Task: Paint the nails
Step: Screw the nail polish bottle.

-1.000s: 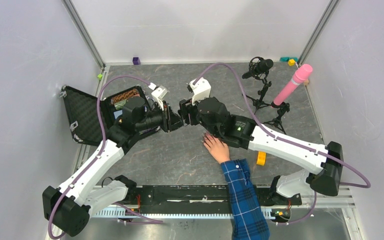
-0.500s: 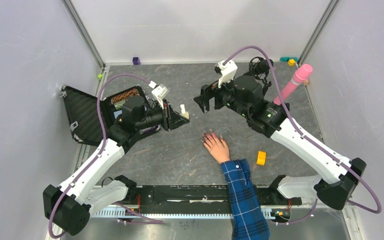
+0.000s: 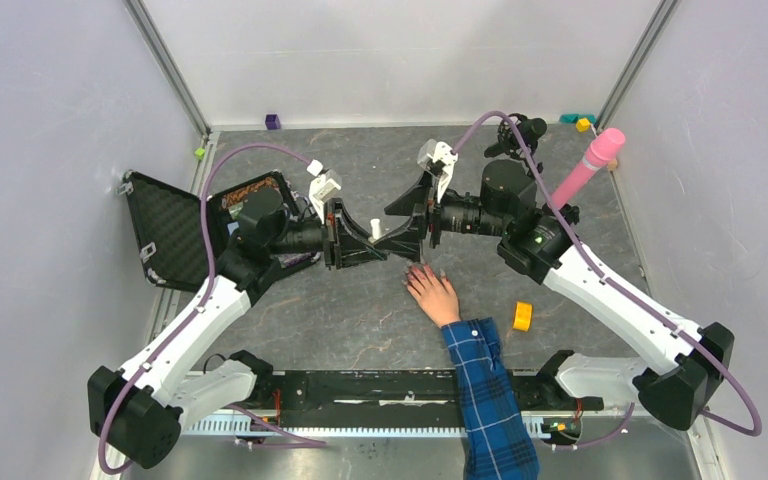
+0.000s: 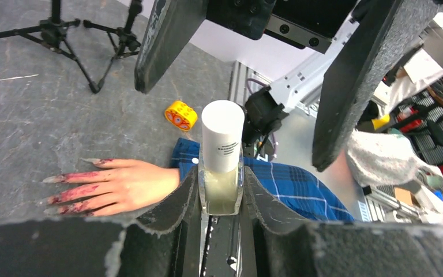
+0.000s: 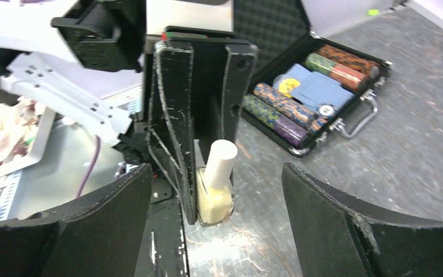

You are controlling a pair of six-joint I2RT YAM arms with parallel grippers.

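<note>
A small bottle [image 4: 222, 173] of pale liquid with a white cap stands upright between the fingers of my left gripper [image 4: 220, 186], which is shut on it. From above, the bottle [image 3: 374, 232] is just left of the hand [image 3: 436, 296]. My right gripper [image 3: 398, 223] faces it, open wide, one finger [image 4: 164, 40] on each side of the cap and not touching. In the right wrist view the bottle [image 5: 214, 193] lies between the spread jaws. The hand [image 4: 130, 184] lies flat, its fingers [image 4: 51, 179] smeared dark pink, above a blue plaid sleeve [image 3: 486, 400].
An open black case [image 3: 165, 235] holding rolls of chips [image 5: 300, 109] sits behind the left arm. A yellow roll [image 3: 522, 316] lies right of the hand. A microphone tripod [image 3: 520, 150] and a pink cylinder on a stand [image 3: 586, 168] are at the back right.
The right gripper drew away from the left gripper toward the back right, opened wide, then came back to straddle the bottle's cap. The left gripper kept hold of the bottle.
</note>
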